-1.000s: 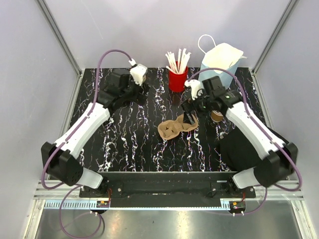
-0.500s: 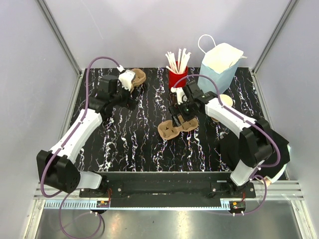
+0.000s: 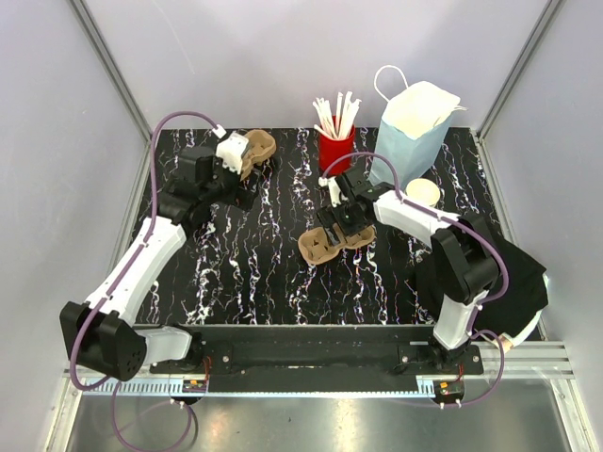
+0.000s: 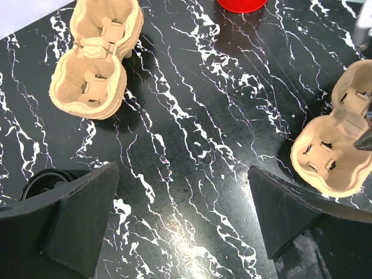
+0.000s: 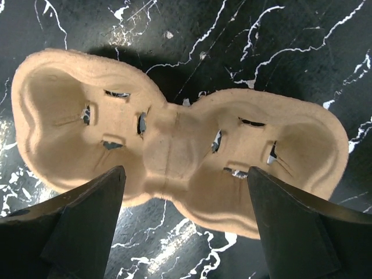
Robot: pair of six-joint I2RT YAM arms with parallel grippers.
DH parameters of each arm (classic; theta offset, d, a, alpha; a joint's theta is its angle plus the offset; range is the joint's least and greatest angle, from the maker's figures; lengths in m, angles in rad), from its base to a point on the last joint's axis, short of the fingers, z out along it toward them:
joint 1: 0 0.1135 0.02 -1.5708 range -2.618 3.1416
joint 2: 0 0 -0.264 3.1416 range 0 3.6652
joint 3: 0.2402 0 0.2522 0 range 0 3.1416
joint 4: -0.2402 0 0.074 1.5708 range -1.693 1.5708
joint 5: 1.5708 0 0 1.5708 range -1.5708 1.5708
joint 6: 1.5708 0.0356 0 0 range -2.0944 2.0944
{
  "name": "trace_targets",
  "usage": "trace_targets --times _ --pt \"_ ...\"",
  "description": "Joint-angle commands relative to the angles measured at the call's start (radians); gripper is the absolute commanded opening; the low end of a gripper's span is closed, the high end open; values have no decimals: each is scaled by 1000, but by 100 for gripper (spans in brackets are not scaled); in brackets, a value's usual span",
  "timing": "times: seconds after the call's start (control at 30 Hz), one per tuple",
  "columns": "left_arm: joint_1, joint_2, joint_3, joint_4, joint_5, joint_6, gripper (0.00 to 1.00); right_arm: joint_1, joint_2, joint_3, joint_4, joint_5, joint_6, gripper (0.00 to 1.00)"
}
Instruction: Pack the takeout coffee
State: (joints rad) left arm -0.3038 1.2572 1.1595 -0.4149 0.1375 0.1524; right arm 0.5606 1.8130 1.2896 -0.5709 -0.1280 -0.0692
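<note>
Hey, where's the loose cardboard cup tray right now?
In the overhead view the cup tray lies flat near the middle of the table, in front of the red cup, with the right gripper open just above it.

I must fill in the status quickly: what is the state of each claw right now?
Left claw: open, holding nothing.
Right claw: open, above the cup carrier, not gripping it.
</note>
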Motion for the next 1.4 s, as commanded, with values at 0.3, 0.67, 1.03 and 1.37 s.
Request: trace_targets --times 0.3,0.67,1.03,1.37 --pt "43 -59 -43 88 62 -28 99 67 65 10 62 122 35 87" --pt "55 -58 -49 94 85 -39 99 68 58 13 63 140 63 73" --pt "61 -53 -52 97 93 -40 99 68 106 99 -47 90 63 68" --pt "74 -58 -57 97 102 -42 99 68 174 185 -150 87 57 63"
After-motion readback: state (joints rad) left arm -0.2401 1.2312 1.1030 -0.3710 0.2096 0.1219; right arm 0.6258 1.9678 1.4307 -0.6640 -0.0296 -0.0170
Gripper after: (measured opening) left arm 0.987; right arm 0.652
